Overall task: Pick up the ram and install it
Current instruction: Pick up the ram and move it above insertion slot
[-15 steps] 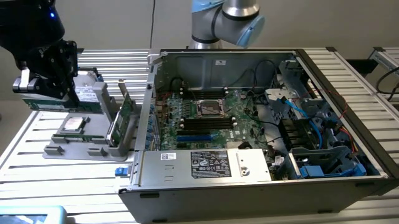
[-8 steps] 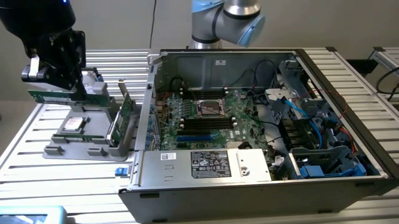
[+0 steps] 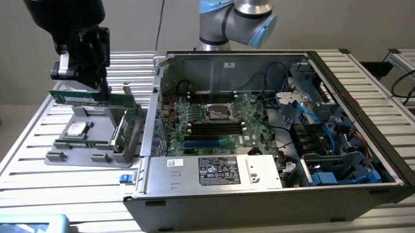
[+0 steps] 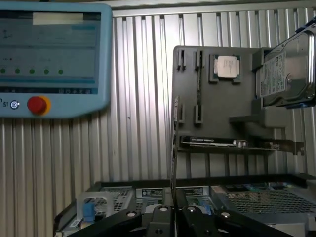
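The ram [image 3: 79, 97] is a thin green stick hanging level above the grey parts holder [image 3: 65, 158] at the exterior view's left. My gripper [image 3: 89, 89] comes down on its upper edge and is shut on it. In the wrist view the ram [image 4: 174, 148] appears edge-on as a thin line rising from between my gripper's [image 4: 174, 210] closed fingers, lifted free of the holder [image 4: 222, 106]. The open computer case [image 3: 272, 194] lies to the exterior view's right, its motherboard [image 3: 250, 127] showing black and blue slots [image 3: 214, 128].
A taller green expansion card [image 3: 127, 103] stands in the holder beside the case wall. A processor [image 3: 77, 128] and a hard drive [image 4: 289, 69] also sit on the holder. A teach pendant [image 4: 49, 54] lies on the slatted table [image 3: 77, 194]. Cables and drive cages fill the case's right side.
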Action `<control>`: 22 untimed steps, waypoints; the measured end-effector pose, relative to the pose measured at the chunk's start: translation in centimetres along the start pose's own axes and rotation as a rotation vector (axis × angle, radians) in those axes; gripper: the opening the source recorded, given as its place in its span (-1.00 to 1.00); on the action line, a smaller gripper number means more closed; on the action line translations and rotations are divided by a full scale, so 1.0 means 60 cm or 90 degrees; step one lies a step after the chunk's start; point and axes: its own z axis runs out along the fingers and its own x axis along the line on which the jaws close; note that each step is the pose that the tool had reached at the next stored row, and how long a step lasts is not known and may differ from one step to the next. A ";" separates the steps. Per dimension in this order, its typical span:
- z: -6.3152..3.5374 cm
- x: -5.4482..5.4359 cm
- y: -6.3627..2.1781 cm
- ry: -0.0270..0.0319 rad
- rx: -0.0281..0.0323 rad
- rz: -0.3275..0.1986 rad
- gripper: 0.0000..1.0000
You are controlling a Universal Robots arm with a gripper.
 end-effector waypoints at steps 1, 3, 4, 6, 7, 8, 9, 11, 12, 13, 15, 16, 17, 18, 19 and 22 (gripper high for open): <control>0.000 0.000 -0.007 0.0005 0.0000 0.000 -0.73; -0.001 -0.001 -0.023 0.0017 0.0002 0.000 -0.73; -0.001 -0.002 -0.030 0.0023 0.0001 0.000 -0.73; -0.002 -0.003 -0.045 0.0029 0.0002 0.000 -0.73; -0.002 -0.003 -0.053 0.0032 0.0002 0.000 -0.73; -0.002 -0.004 -0.060 0.0035 0.0003 0.000 -0.73; -0.003 -0.004 -0.068 0.0042 0.0003 0.000 -0.73; -0.003 -0.005 -0.083 0.0065 0.0005 0.000 -0.73; -0.004 -0.006 -0.090 0.0079 0.0005 0.000 -0.73; -0.004 -0.006 -0.099 0.0091 0.0006 0.000 -0.73; -0.004 -0.008 -0.113 0.0098 0.0007 0.000 -0.73; -0.005 -0.008 -0.121 0.0101 0.0007 0.000 -0.73; -0.005 -0.009 -0.128 0.0103 0.0007 0.000 -0.73; -0.005 -0.009 -0.136 0.0105 0.0007 0.000 -0.73; -0.006 -0.010 -0.143 0.0108 0.0007 0.000 -0.73; -0.006 -0.012 -0.166 0.0125 0.0008 0.000 -0.73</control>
